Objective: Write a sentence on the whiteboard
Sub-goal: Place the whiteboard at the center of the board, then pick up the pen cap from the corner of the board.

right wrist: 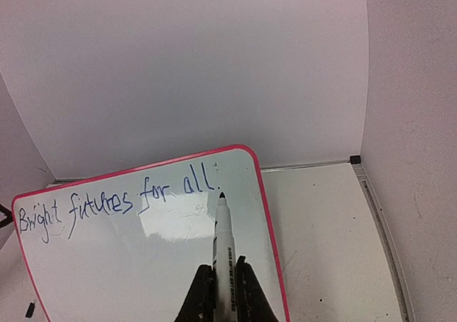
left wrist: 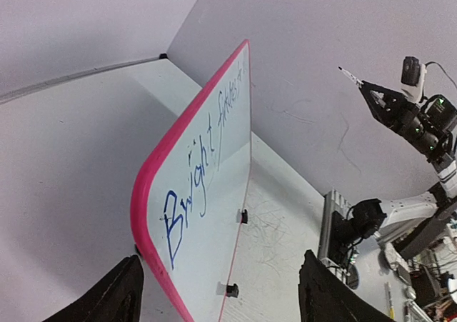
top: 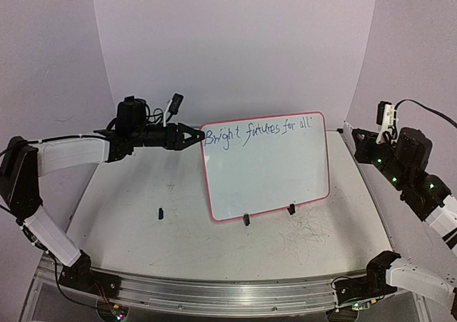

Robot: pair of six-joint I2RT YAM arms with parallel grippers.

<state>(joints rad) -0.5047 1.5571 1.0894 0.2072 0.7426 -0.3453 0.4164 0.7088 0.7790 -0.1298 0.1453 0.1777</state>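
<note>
Three pale lilac walls (top: 235,43) close in one white desk (top: 143,222), which is scuffed and scratched. Two arms reach over it, the left arm (top: 71,154) left of the whiteboard (top: 271,179) and the right arm (top: 414,179) to its right. The one whiteboard stands near the desk's middle, leaning back, with a red-pink rim. The one sentence (top: 257,133), "Bright futures for all", runs in blue along the whiteboard's top edge. One patch of grey scribbles (top: 307,233) marks the desk just in front of the whiteboard's lower right corner.

The left end effector (top: 193,136) is at the whiteboard's upper left corner, released, its two fingers (left wrist: 118,293) spread wide to either side of the rim. The right end effector (right wrist: 226,293) hangs off the whiteboard's upper right corner, clenched on one marker (right wrist: 223,243) whose tip is clear of the whiteboard. Two black feet (top: 246,219) clip the whiteboard's bottom edge. One small black item (top: 161,213) lies on the desk left of the whiteboard.
</note>
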